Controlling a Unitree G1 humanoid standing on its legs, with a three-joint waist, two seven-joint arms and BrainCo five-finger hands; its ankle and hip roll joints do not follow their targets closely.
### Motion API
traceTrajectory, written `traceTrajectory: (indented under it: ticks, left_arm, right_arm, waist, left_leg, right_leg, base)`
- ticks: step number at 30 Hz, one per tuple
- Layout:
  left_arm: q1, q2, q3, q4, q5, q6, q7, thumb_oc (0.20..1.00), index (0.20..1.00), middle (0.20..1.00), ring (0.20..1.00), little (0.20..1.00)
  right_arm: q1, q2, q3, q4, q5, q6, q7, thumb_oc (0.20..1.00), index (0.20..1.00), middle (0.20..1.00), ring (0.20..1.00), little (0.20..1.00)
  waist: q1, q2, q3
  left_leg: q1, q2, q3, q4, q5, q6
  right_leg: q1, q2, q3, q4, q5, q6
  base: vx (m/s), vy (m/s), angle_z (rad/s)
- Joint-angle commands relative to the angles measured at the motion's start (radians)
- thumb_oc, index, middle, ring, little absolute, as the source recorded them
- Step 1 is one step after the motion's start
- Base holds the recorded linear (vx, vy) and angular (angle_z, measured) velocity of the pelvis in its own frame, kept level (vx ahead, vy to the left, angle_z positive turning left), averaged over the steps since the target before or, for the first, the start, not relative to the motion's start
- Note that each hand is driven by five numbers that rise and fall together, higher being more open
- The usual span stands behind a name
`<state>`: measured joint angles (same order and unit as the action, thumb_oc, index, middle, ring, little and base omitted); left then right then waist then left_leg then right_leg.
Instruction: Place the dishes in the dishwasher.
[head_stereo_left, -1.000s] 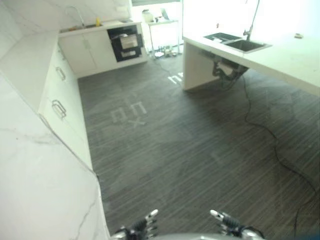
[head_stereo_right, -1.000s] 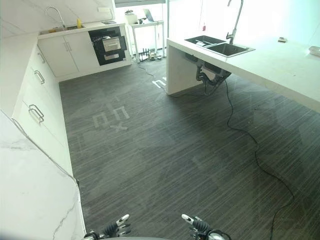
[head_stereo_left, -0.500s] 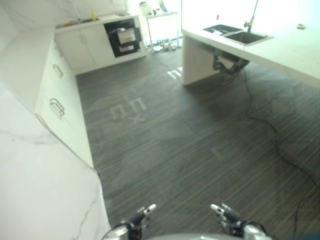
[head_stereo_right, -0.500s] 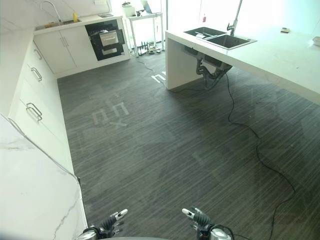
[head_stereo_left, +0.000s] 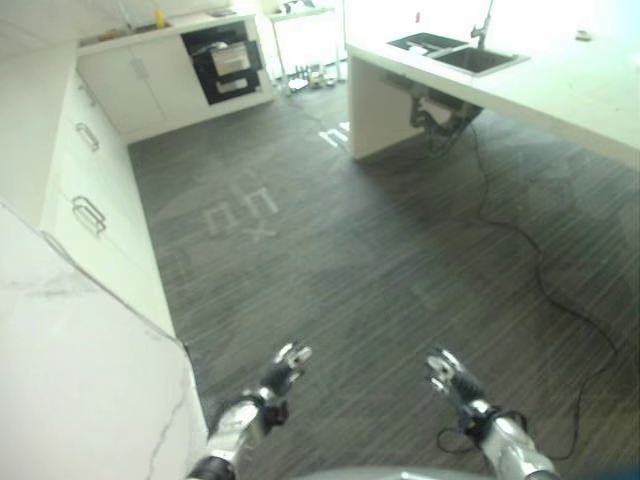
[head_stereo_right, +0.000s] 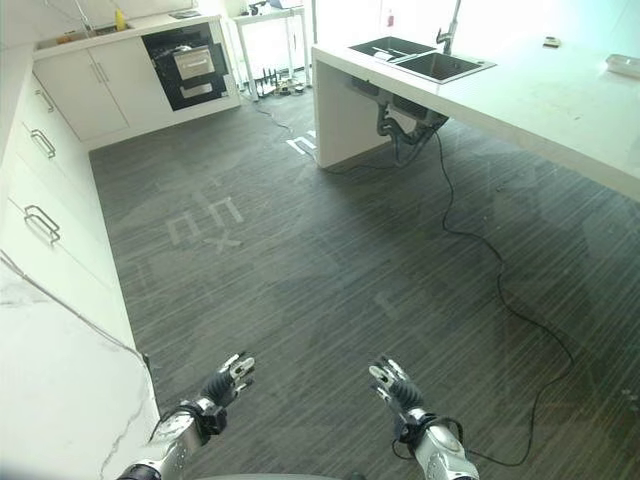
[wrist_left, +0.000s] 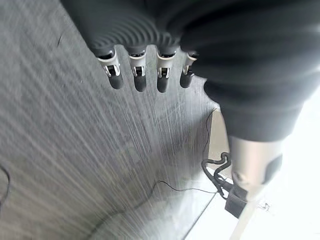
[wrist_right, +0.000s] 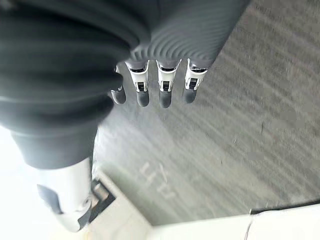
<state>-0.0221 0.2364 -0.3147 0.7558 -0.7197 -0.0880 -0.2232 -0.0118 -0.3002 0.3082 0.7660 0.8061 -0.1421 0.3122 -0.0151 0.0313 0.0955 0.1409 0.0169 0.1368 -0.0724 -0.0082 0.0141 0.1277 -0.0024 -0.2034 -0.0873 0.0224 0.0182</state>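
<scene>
My left hand hangs low in the frame over the dark striped floor, fingers relaxed and holding nothing; my right hand, just right of centre at the bottom, is likewise slack and empty. At far left runs the white cabinet row with its marble counter; at upper left sits the dark built-in dishwasher, its door apparently ajar. At upper right, the island counter carries the sink and a small pale dish at the edge. I'd walk to the island first, keeping both hands open and clear of the cable on the floor.
</scene>
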Motion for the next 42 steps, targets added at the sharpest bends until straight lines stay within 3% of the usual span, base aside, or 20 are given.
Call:
traceTrajectory:
  ticks: [1, 3, 6, 7, 9, 11, 13, 16, 17, 18, 19, 21, 25, 26, 28, 30, 32, 36, 39, 42]
  left_arm:
    - [-0.065, 0.002, -0.018, 0.036, -0.005, -0.009, -0.001, 1.000, 1.000, 1.000, 1.000, 1.000]
    - [-0.071, -0.002, -0.017, 0.043, -0.013, -0.013, 0.021, 1.000, 1.000, 1.000, 1.000, 1.000]
    - [-0.073, -0.008, 0.012, 0.056, -0.030, -0.029, 0.042, 1.000, 1.000, 1.000, 1.000, 1.000]
    - [-0.073, -0.009, 0.029, 0.053, -0.037, -0.022, 0.046, 1.000, 1.000, 1.000, 1.000, 1.000]
    - [-0.061, -0.009, 0.057, 0.034, -0.014, 0.002, 0.045, 1.000, 1.000, 1.000, 1.000, 1.000]
    - [-0.045, -0.013, 0.061, 0.020, 0.018, -0.005, 0.069, 1.000, 1.000, 1.000, 1.000, 1.000]
    - [-0.039, -0.012, 0.052, 0.007, 0.017, -0.001, 0.084, 1.000, 1.000, 1.000, 1.000, 1.000]
    - [-0.023, -0.015, 0.039, -0.005, 0.028, -0.009, 0.086, 1.000, 1.000, 1.000, 1.000, 1.000]
    - [-0.009, -0.017, 0.035, -0.011, 0.031, -0.018, 0.088, 1.000, 1.000, 1.000, 1.000, 1.000]
    - [-0.001, -0.017, 0.032, 0.008, 0.038, -0.033, 0.097, 1.000, 1.000, 1.000, 1.000, 1.000]
    - [-0.002, -0.017, 0.031, 0.009, 0.039, -0.034, 0.096, 1.000, 1.000, 1.000, 1.000, 1.000]
    - [-0.009, 0.004, 0.018, -0.005, 0.067, -0.033, 0.098, 1.000, 1.000, 1.000, 1.000, 1.000]
    - [-0.047, 0.046, -0.008, -0.012, 0.096, -0.029, 0.107, 1.000, 1.000, 1.000, 1.000, 1.000]
    - [-0.059, 0.055, -0.011, -0.012, 0.094, -0.031, 0.111, 1.000, 1.000, 1.000, 1.000, 1.000]
    - [-0.061, 0.061, -0.012, -0.018, 0.083, -0.032, 0.117, 1.000, 1.000, 1.000, 1.000, 1.000]
    - [-0.055, 0.068, -0.012, -0.035, 0.092, -0.027, 0.106, 1.000, 1.000, 1.000, 1.000, 1.000]
    - [-0.058, 0.076, -0.018, -0.049, 0.124, -0.011, 0.090, 1.000, 1.000, 1.000, 1.000, 1.000]
    - [-0.079, 0.075, -0.050, -0.032, 0.152, -0.015, 0.079, 1.000, 1.000, 1.000, 1.000, 1.000]
    - [-0.065, 0.066, -0.077, -0.039, 0.164, -0.023, 0.079, 1.000, 1.000, 1.000, 1.000, 1.000]
    - [-0.047, 0.055, -0.080, -0.028, 0.180, -0.022, 0.082, 1.000, 1.000, 1.000, 1.000, 1.000]
  right_arm:
    - [-0.042, 0.011, 0.040, -0.001, 0.008, -0.008, -0.007, 1.000, 1.000, 1.000, 1.000, 1.000]
    - [-0.047, 0.006, 0.046, -0.003, 0.008, -0.005, -0.012, 1.000, 1.000, 1.000, 1.000, 1.000]
    - [-0.054, -0.003, 0.051, -0.015, -0.017, -0.014, -0.017, 1.000, 1.000, 1.000, 1.000, 1.000]
    - [-0.052, -0.010, 0.046, -0.025, -0.022, -0.021, -0.021, 1.000, 1.000, 1.000, 1.000, 1.000]
    - [-0.044, -0.023, 0.028, -0.047, 0.004, -0.022, -0.015, 1.000, 1.000, 1.000, 1.000, 1.000]
    - [-0.037, -0.031, 0.024, -0.091, -0.027, 0.000, -0.030, 1.000, 1.000, 1.000, 1.000, 1.000]
    - [-0.026, -0.038, 0.030, -0.108, -0.023, 0.003, -0.049, 1.000, 1.000, 1.000, 1.000, 1.000]
    - [-0.007, -0.046, 0.032, -0.094, 0.000, -0.018, -0.040, 1.000, 1.000, 1.000, 1.000, 1.000]
    - [-0.002, -0.043, 0.037, -0.080, 0.002, -0.031, -0.033, 1.000, 1.000, 1.000, 1.000, 1.000]
    - [-0.009, -0.022, 0.041, -0.040, 0.021, -0.032, -0.026, 1.000, 1.000, 1.000, 1.000, 1.000]
    - [-0.009, -0.022, 0.041, -0.038, 0.022, -0.033, -0.025, 1.000, 1.000, 1.000, 1.000, 1.000]
    - [0.003, -0.002, 0.042, -0.046, 0.003, -0.043, -0.034, 1.000, 1.000, 1.000, 1.000, 1.000]
    - [0.009, 0.020, 0.043, -0.096, 0.000, -0.043, -0.075, 1.000, 1.000, 1.000, 1.000, 1.000]
    - [0.015, 0.024, 0.049, -0.110, -0.017, -0.039, -0.082, 1.000, 1.000, 1.000, 1.000, 1.000]
    - [0.020, 0.027, 0.054, -0.114, -0.034, -0.035, -0.087, 1.000, 1.000, 1.000, 1.000, 1.000]
    - [0.019, 0.028, 0.061, -0.110, -0.030, -0.044, -0.096, 1.000, 1.000, 1.000, 1.000, 1.000]
    - [0.026, 0.018, 0.054, -0.118, -0.013, -0.047, -0.098, 1.000, 1.000, 1.000, 1.000, 1.000]
    - [0.045, -0.005, 0.020, -0.089, -0.002, -0.061, -0.038, 1.000, 1.000, 1.000, 1.000, 1.000]
    - [0.046, 0.008, 0.001, -0.063, -0.005, -0.076, -0.033, 1.000, 1.000, 1.000, 1.000, 1.000]
    - [0.035, 0.014, 0.010, -0.041, 0.010, -0.089, -0.045, 1.000, 1.000, 1.000, 1.000, 1.000]
  waist:
    - [-0.010, -0.052, -0.031]
    - [-0.011, -0.060, -0.022]
    - [-0.009, -0.080, 0.004]
    - [-0.005, -0.088, 0.026]
    - [0.010, -0.079, 0.068]
    - [0.028, -0.048, 0.089]
    - [0.044, -0.036, 0.094]
    - [0.063, -0.031, 0.096]
    - [0.068, -0.033, 0.084]
    - [0.089, -0.049, 0.067]
    - [0.091, -0.048, 0.064]
    - [0.098, -0.064, 0.037]
    - [0.073, -0.064, 0.019]
    - [0.066, -0.047, 0.020]
    - [0.060, -0.035, 0.022]
    - [0.031, -0.030, 0.038]
    - [0.006, -0.037, 0.050]
    - [-0.069, -0.063, 0.083]
    - [-0.081, -0.059, 0.083]
    - [-0.078, -0.062, 0.055]
  left_leg:
    - [-0.012, 0.025, 0.022, -0.007, 0.037, -0.024]
    - [-0.022, 0.026, 0.016, 0.048, 0.025, -0.026]
    - [-0.105, 0.015, 0.036, 0.274, -0.021, -0.016]
    - [-0.178, 0.018, 0.035, 0.412, 0.017, -0.024]
    - [-0.309, 0.017, 0.011, 0.523, 0.118, -0.051]
    - [-0.348, 0.037, -0.001, 0.316, 0.225, -0.074]
    - [-0.377, 0.056, 0.006, 0.175, 0.288, -0.091]
    - [-0.400, 0.076, 0.032, 0.091, 0.308, -0.110]
    - [-0.377, 0.078, 0.069, 0.071, 0.274, -0.099]
    - [-0.338, 0.040, 0.046, 0.071, 0.222, -0.061]
    - [-0.339, 0.041, 0.045, 0.072, 0.219, -0.059]
    - [-0.287, -0.002, 0.051, 0.047, 0.171, -0.009]
    - [-0.206, -0.073, 0.009, 0.011, 0.123, 0.072]
    - [-0.187, -0.080, -0.019, 0.012, 0.105, 0.087]
    - [-0.162, -0.082, -0.028, 0.004, 0.091, 0.094]
    - [-0.111, -0.092, -0.049, -0.006, 0.073, 0.095]
    - [-0.074, -0.101, -0.079, -0.015, 0.058, 0.091]
    - [0.036, -0.126, -0.149, -0.015, -0.041, 0.086]
    - [0.089, -0.122, -0.176, -0.015, -0.087, 0.080]
    - [0.109, -0.118, -0.179, 0.009, -0.102, 0.075]
  right_leg:
    - [0.001, -0.018, 0.045, 0.015, 0.012, 0.020]
    - [0.001, -0.013, 0.053, 0.023, 0.011, 0.011]
    - [-0.006, -0.027, 0.059, 0.046, 0.008, -0.008]
    - [-0.004, -0.028, 0.061, 0.054, 0.009, -0.022]
    - [0.008, -0.011, 0.088, 0.073, 0.005, -0.040]
    - [0.035, 0.010, 0.099, 0.076, -0.017, -0.034]
    - [0.060, 0.014, 0.089, 0.064, -0.025, -0.030]
    - [0.086, 0.000, 0.052, 0.073, -0.052, -0.020]
    - [0.098, -0.012, 0.039, 0.083, -0.071, -0.011]
    - [0.133, -0.036, 0.051, 0.109, -0.107, 0.006]
    - [0.132, -0.035, 0.053, 0.110, -0.108, 0.006]
    - [0.153, -0.055, 0.041, 0.165, -0.139, 0.027]
    - [0.009, -0.108, 0.051, 0.584, 0.063, 0.120]
    - [-0.048, -0.101, 0.066, 0.720, 0.112, 0.128]
    - [-0.105, -0.105, 0.065, 0.799, 0.134, 0.126]
    - [-0.212, -0.039, 0.056, 0.744, 0.096, 0.109]
    - [-0.259, -0.018, 0.044, 0.628, 0.081, 0.099]
    - [-0.364, -0.063, 0.059, 0.231, 0.181, 0.116]
    - [-0.364, -0.071, 0.074, 0.146, 0.197, 0.123]
    - [-0.300, -0.059, 0.094, 0.139, 0.172, 0.091]
  base:
    - [0.04, -0.172, 0.06]
    - [0.05, -0.170, 0.10]
    - [0.04, -0.140, 0.08]
    - [0.05, -0.134, 0.07]
    - [0.16, -0.030, -0.04]
    - [0.38, 0.185, -0.26]
    - [0.33, 0.202, -0.38]
    - [0.34, 0.241, -0.21]
    - [0.62, 0.433, 0.03]
    - [0.53, 0.369, -0.09]
    - [0.52, 0.347, -0.40]
    - [0.34, 0.262, -0.47]
    - [0.27, 0.321, 0.02]
    - [0.25, 0.310, 0.43]
    - [0.21, 0.175, 0.47]
    - [0.24, 0.006, 0.31]
    - [0.27, -0.092, 0.68]
    - [0.36, -0.128, 0.75]
    - [0.41, -0.140, 0.52]
    - [0.38, -0.178, 0.37]
